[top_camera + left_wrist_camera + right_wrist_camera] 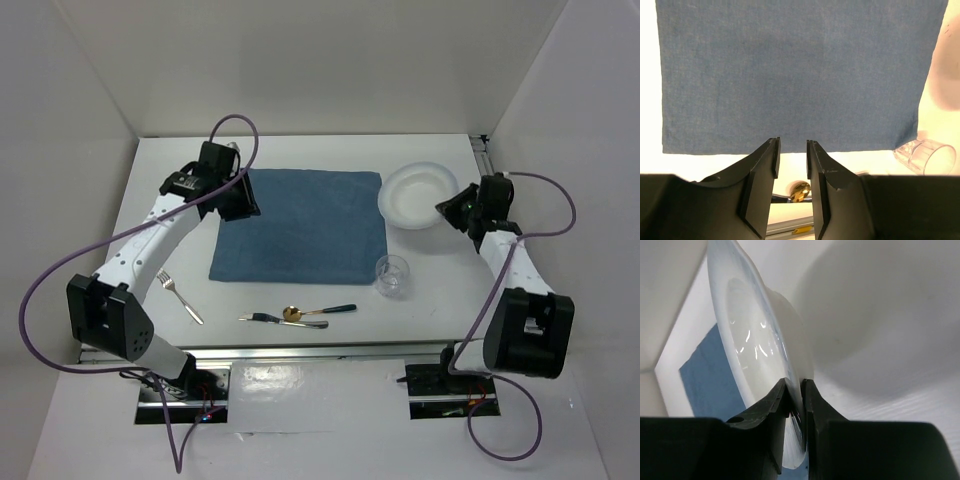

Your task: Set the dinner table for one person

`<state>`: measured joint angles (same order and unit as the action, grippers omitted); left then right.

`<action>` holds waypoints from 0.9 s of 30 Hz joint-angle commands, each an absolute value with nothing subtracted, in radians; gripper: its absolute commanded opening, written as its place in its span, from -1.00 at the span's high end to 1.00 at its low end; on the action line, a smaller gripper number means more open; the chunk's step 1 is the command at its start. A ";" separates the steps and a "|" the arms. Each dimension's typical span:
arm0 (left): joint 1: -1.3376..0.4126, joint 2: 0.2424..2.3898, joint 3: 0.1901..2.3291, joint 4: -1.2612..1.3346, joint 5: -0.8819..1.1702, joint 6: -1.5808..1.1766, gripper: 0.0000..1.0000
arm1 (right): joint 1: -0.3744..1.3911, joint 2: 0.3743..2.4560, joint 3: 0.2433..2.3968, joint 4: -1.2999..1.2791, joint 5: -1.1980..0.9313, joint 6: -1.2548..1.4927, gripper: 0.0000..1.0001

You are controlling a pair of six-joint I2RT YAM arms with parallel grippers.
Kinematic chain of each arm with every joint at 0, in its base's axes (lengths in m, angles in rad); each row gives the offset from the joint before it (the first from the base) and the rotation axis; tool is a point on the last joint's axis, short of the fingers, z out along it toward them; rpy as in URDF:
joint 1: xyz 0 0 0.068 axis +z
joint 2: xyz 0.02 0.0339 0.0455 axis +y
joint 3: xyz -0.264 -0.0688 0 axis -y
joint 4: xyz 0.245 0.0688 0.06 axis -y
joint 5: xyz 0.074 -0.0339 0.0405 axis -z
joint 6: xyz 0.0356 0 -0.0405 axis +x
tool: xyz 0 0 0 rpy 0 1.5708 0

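Six items on one desk (300, 150), white, walled on three sides, carrying everything.
1. Blue placemat (300, 225): laid flat at centre; judged done.
2. Plate (415, 195): off the mat's far right corner, rim pinched by the right claw (796, 385).
3. Left claw (792, 145): jaws apart, empty, over the mat's left edge.
4. Glass (392, 275), fork (180, 297), spoon (318, 311), knife (285, 320): lying near the front, unplaced.

place: robot lab cell | evidence: white walls (300, 60) boxing dinner table (430, 320), purple cables (236, 117)

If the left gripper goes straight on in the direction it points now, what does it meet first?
Most likely the blue placemat: it fills the view ahead of the left gripper, though depth is unclear.
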<state>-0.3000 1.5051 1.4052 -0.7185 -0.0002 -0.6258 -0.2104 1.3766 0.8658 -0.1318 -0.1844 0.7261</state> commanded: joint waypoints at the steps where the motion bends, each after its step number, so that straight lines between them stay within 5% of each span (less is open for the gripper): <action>1: -0.305 1.470 1.476 -0.730 -0.028 -0.620 0.11 | -0.103 1.275 0.994 -0.048 -0.268 0.693 1.00; 11: -0.295 1.353 1.511 -0.834 -0.141 -0.730 0.16 | 0.270 1.593 1.199 0.058 -0.480 0.727 1.00; 27: -0.256 1.304 1.422 -0.795 -0.118 -0.739 0.14 | 0.365 1.979 1.313 0.204 -0.548 0.859 1.00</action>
<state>-0.2642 1.2945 1.4254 -0.8154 -0.1257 -0.7189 0.3557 1.9881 1.2236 0.0605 -0.4831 0.8211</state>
